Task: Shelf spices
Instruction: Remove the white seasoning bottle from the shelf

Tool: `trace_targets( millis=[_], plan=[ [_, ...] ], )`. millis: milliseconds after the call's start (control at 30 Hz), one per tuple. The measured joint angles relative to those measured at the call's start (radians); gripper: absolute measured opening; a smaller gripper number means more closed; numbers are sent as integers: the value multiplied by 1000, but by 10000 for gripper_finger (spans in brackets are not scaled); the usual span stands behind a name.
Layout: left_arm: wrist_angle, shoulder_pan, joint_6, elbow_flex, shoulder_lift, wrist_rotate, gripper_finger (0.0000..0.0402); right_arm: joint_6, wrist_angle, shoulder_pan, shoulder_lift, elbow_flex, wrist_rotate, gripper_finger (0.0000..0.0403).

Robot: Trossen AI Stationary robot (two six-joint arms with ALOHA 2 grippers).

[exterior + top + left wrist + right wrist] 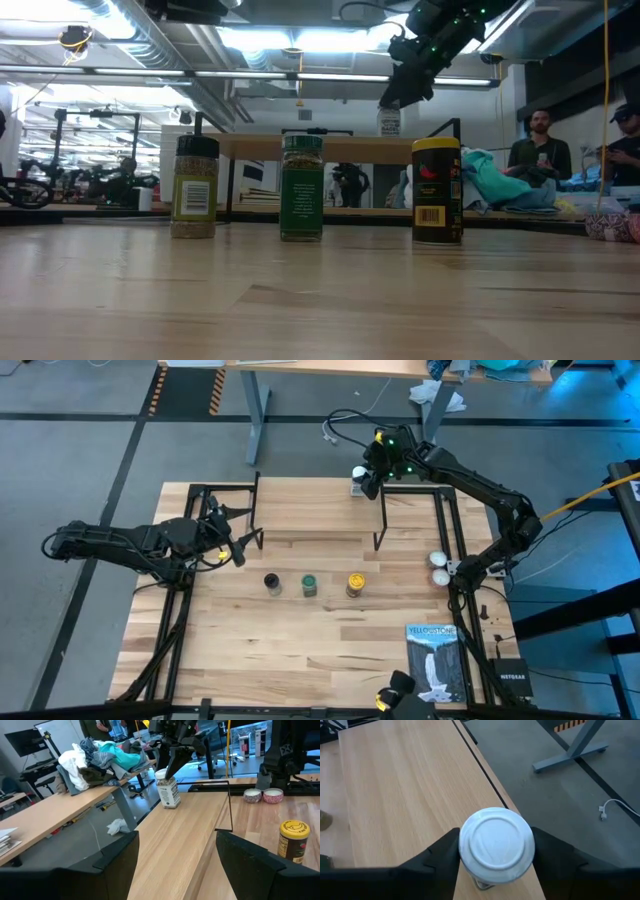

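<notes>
The white-lidded clear jar (358, 480) stands upright on the shelf (310, 510), at the plank's far edge toward its right end. My right gripper (496, 847) is above it, one finger on each side of the lid. Three more spices stand in a row on the table in front of the shelf: the dark-lidded jar (272, 583), the green jar (309, 585) and the yellow-lidded jar (355, 584). My left gripper (235, 545) waits open by the shelf's left end with nothing between its fingers. My right gripper has the jar's white lid (465, 845) between its two fingers, one on each opposite side of the rim. The fingers slant down from above, from the table's right. The jar stands upright with its base on the shelf plank (170, 806).
A blue-and-white book (433, 660) lies at the table's near right, with a small black box (512, 678) beside it. Two small round tins (440, 565) sit at the right, by the shelf's black leg frame (445, 530). People stand in the room beyond the table.
</notes>
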Motion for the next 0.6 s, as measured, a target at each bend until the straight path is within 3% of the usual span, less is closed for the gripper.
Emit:
trace_targets(
  millis=[233,600],
  plan=[
    [-8,0,-1,0,0,0,257,7,-17,46,-2,44,9,212],
    [-43,0,-27,0,0,0,257,-6,-60,235,-22,335,121,212]
  ],
)
